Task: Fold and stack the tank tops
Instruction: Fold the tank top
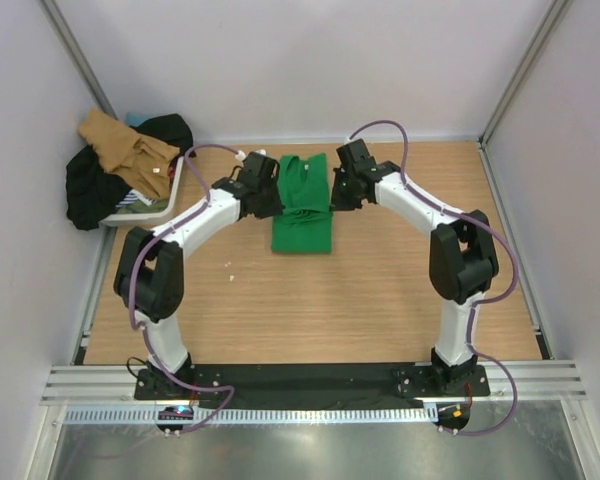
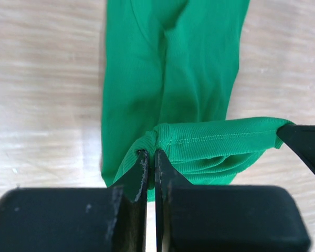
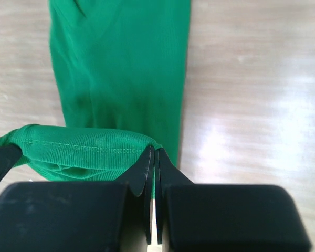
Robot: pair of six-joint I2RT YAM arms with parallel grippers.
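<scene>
The green tank top (image 1: 303, 205) lies in a narrow folded strip at the middle of the wooden table. Its near hem is lifted and stretched between both grippers. My left gripper (image 1: 271, 190) is shut on the hem's left corner (image 2: 149, 142). At the right corner (image 3: 152, 143) of that same hem my right gripper (image 1: 336, 187) is shut too. The rest of the green tank top (image 2: 168, 68) trails flat on the wood below. A tan tank top (image 1: 125, 148) lies crumpled on a pile at the back left.
A white basket (image 1: 158, 210) at the back left holds dark clothes (image 1: 90, 185) under the tan one. White walls close in the table on three sides. A small white speck (image 1: 231, 266) lies on the wood near the left arm.
</scene>
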